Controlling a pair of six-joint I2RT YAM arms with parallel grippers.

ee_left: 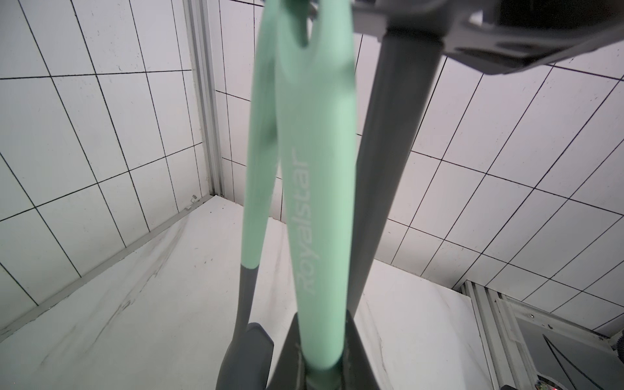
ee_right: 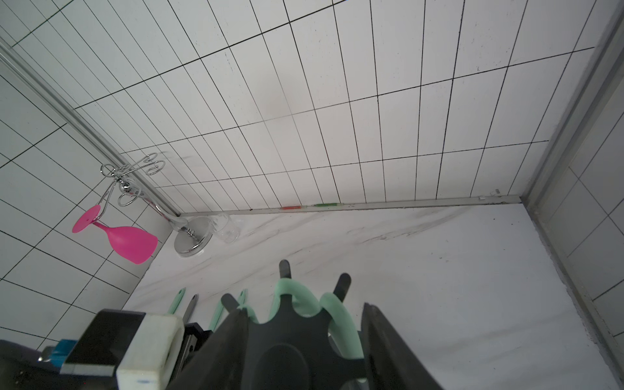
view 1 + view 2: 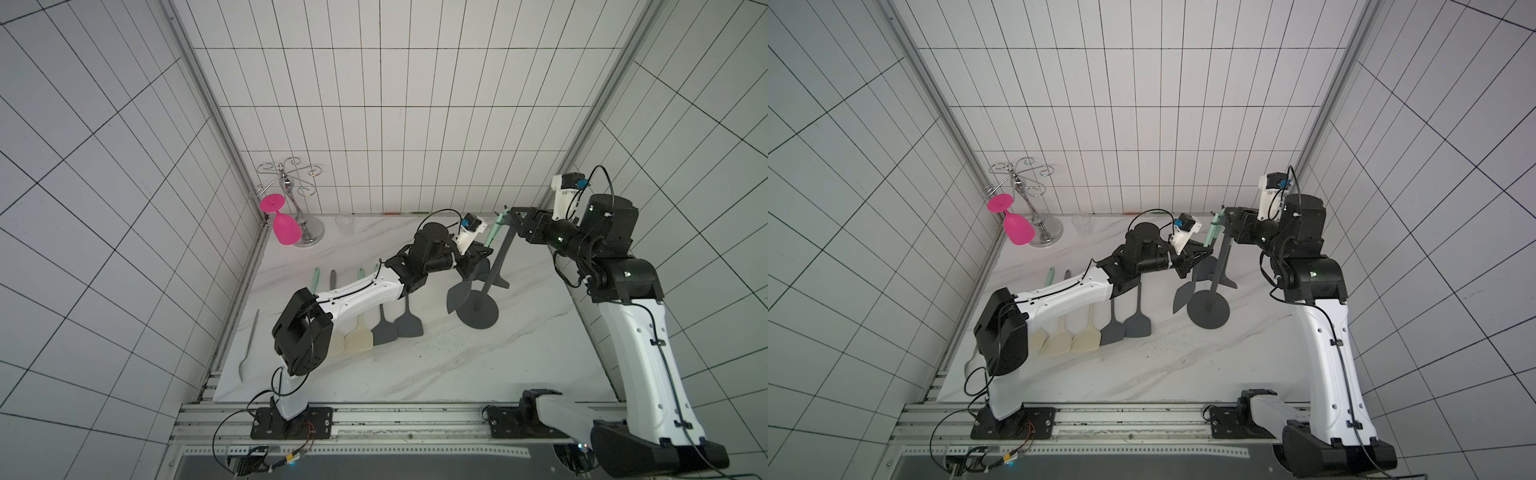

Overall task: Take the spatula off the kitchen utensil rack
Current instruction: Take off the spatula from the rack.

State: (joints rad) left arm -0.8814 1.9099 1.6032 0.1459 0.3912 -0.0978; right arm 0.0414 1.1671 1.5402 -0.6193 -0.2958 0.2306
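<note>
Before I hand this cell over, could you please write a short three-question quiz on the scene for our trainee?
1. True or false: the pink glass hangs upside down from the shiny stand.
2. Which arm's jaws are shut on a mint-handled spatula? A) left B) right
3. Fill in: the grey rack stands on a ___ base.
Key: 1 true; 2 A; 3 round.

Dark grey kitchen utensil rack [image 3: 1220, 268] on a marble table [image 3: 1183, 374].
The left gripper [image 3: 1203, 251] grips a mint-handled spatula [image 3: 1211, 232]; the right gripper [image 3: 1227, 214] is part open around the rack's top.
</note>
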